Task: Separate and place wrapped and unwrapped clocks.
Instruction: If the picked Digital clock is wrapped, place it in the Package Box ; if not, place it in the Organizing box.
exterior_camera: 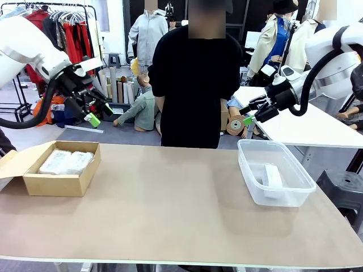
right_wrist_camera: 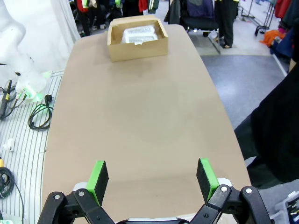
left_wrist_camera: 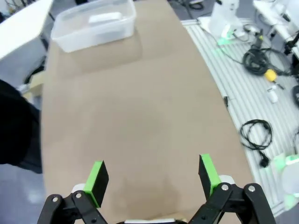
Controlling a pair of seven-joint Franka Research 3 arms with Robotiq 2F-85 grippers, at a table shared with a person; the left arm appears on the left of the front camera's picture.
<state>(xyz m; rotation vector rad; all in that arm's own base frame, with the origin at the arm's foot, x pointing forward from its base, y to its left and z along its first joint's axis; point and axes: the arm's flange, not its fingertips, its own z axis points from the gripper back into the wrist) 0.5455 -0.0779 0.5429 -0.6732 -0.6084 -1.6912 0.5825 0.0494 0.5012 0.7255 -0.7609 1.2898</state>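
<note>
Two wrapped clocks (exterior_camera: pixel 66 162) lie side by side in the cardboard box (exterior_camera: pixel 54 184). The bare clock (exterior_camera: pixel 271 178) lies in the clear tub (exterior_camera: pixel 295 194) — long side pointing away from the robot. Left gripper (exterior_camera: pixel 98 115) and right gripper (exterior_camera: pixel 246 115) hang spread wide — empty.

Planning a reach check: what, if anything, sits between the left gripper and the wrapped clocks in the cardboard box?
Nothing visible. The left gripper hangs open above the cardboard box, whose top is open, with the wrapped clocks lying uncovered inside.
</note>
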